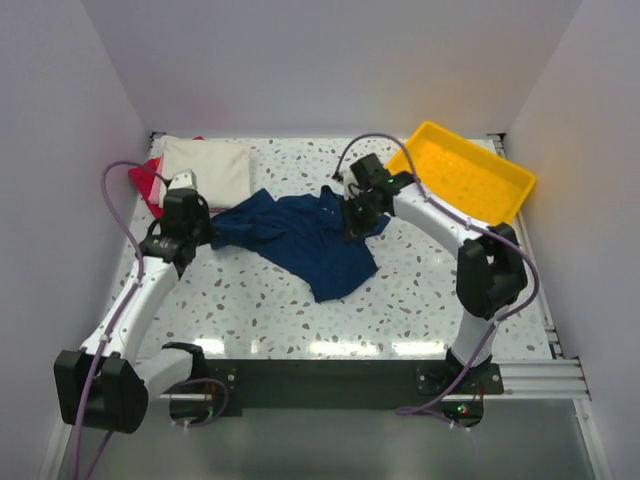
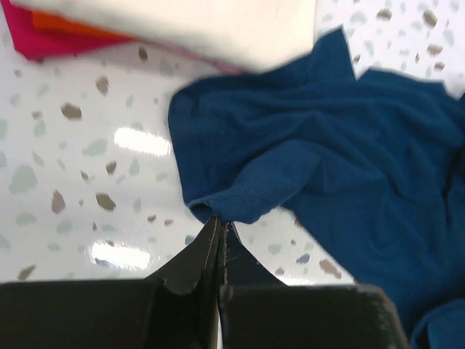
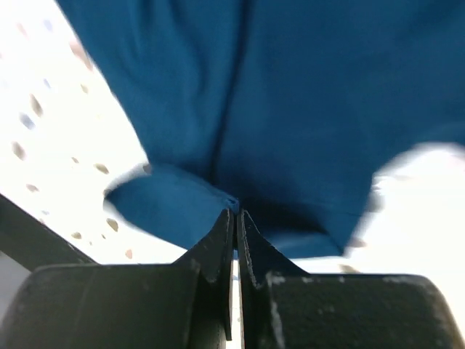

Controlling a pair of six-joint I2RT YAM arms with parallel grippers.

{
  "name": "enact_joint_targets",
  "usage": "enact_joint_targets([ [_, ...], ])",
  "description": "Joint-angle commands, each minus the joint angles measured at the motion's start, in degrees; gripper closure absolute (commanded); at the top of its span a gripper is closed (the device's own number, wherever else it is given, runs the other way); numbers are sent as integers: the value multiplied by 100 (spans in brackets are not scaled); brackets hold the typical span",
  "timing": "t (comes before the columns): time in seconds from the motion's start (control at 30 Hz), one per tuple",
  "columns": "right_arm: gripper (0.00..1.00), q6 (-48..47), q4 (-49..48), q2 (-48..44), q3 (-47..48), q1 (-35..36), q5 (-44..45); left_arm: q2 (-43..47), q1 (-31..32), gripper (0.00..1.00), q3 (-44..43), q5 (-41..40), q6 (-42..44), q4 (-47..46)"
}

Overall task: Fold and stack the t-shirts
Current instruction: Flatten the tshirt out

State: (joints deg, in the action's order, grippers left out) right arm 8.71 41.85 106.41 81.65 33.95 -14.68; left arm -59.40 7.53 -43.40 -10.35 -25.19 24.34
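A crumpled navy blue t-shirt (image 1: 305, 240) lies mid-table, stretched between both arms. My left gripper (image 1: 205, 228) is at its left end. In the left wrist view the left gripper (image 2: 220, 222) is shut, its tips pinching a rolled edge of the navy t-shirt (image 2: 327, 145). My right gripper (image 1: 352, 222) is at the shirt's far right part. Seen from the right wrist, the right gripper (image 3: 235, 213) is shut on a fold of the navy t-shirt (image 3: 290, 94). A folded cream t-shirt (image 1: 205, 170) tops a stack at the back left, with red and pink t-shirts (image 1: 145, 182) under it.
A yellow plastic tray (image 1: 500, 165) sits tilted at the back right corner. The folded stack (image 2: 218, 25) lies close behind the left gripper, its pink layer (image 2: 33, 43) showing. White walls enclose the speckled table (image 1: 420, 290) on three sides.
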Motion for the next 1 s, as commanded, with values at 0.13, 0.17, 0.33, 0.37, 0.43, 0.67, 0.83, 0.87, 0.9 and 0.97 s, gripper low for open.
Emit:
enact_joint_targets([
  [0.13, 100, -115, 491, -1210, 1520, -1303, 141, -1143, -654, 100, -1987, -144, 524, -237],
  [0.17, 100, -89, 483, -1263, 1704, -1512, 123, -1231, -752, 100, -2154, -21, 506, -202],
  [0.33, 100, 131, 53, -1562, 2215, -1980, 88, -1496, -1288, 100, -3314, 647, 454, -114],
  [0.37, 100, 183, -44, -1623, 2398, -2111, 97, -1513, -1306, 100, -3472, 718, 454, -96],
  [0.43, 100, 332, -351, -1676, 2583, -2243, 36, -1557, -1368, 100, -3903, 876, 454, -78],
  [0.67, 100, 939, -1599, -1834, 3576, -2806, -333, -1549, -1562, 100, -5072, 1130, 154, -104],
  [0.83, 100, 1203, -2417, -1913, 4401, -2956, -633, -1224, -1562, 100, -5600, 1684, 452, -807],
  [0.87, 100, 1203, -2470, -1931, 4534, -2956, -633, -1154, -1562, 100, -5627, 1755, 506, -999],
  [0.9, 100, 1168, -2566, -1957, 4657, -2973, -676, -1005, -1562, 100, -5688, 1912, 576, -1079],
  [0.97, 100, 1124, -2637, -2062, 4991, -2974, -686, -812, -1562, 100, -5811, 2019, 778, -1168],
])
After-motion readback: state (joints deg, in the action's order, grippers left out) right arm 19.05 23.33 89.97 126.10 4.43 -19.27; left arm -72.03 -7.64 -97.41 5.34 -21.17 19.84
